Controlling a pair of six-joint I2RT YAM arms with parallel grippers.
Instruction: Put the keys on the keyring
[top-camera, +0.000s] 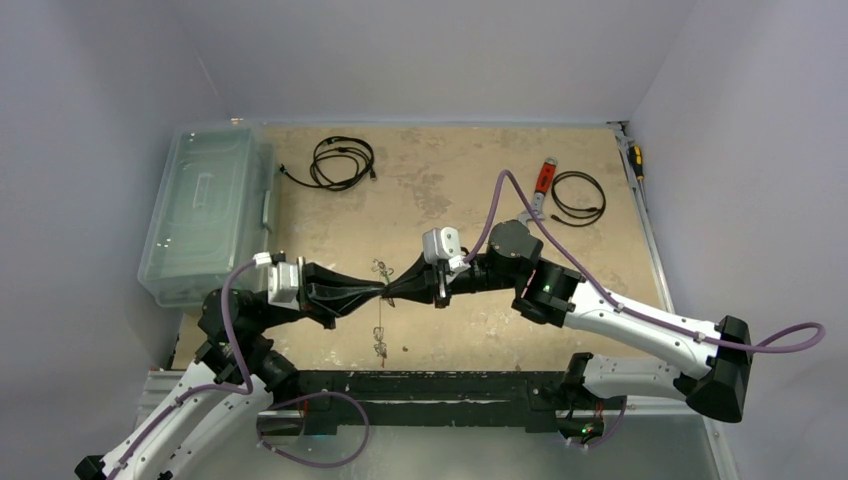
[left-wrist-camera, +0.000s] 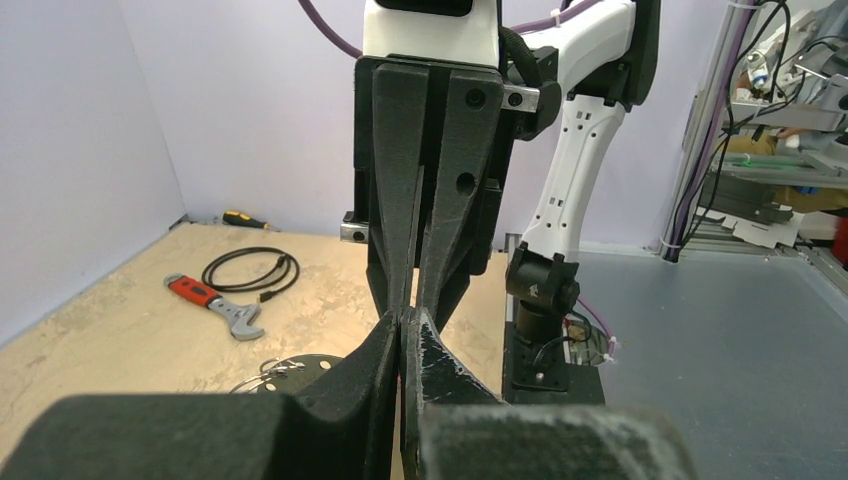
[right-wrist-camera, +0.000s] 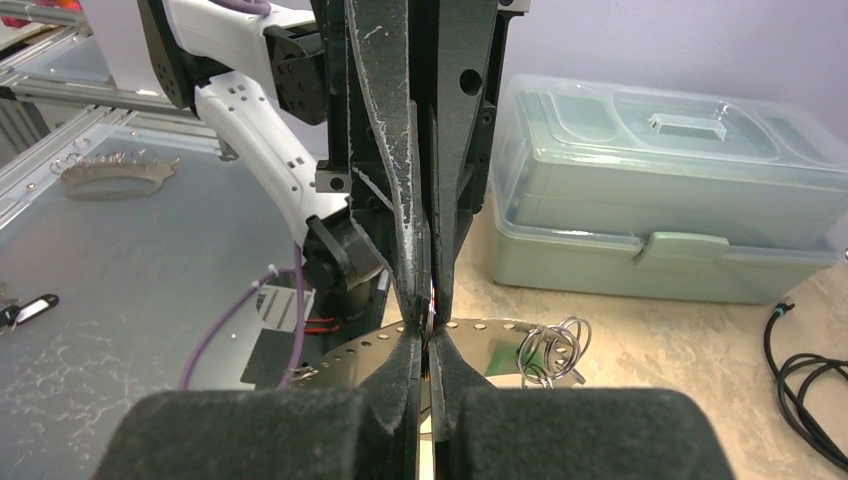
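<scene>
Keyring (top-camera: 381, 322) — thin grey line edge-on, tiny keys (top-camera: 381, 347) at its near end

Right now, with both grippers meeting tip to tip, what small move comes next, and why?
Probably ease the left gripper open and back slightly, right gripper holding: both look pinched shut on one spot of the keyring, so neither is free for threading.

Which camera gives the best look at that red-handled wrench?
The left wrist view: the red-handled wrench lies whole and near. The top view shows it small, beside a coiled cable. The right wrist view misses it.
</scene>
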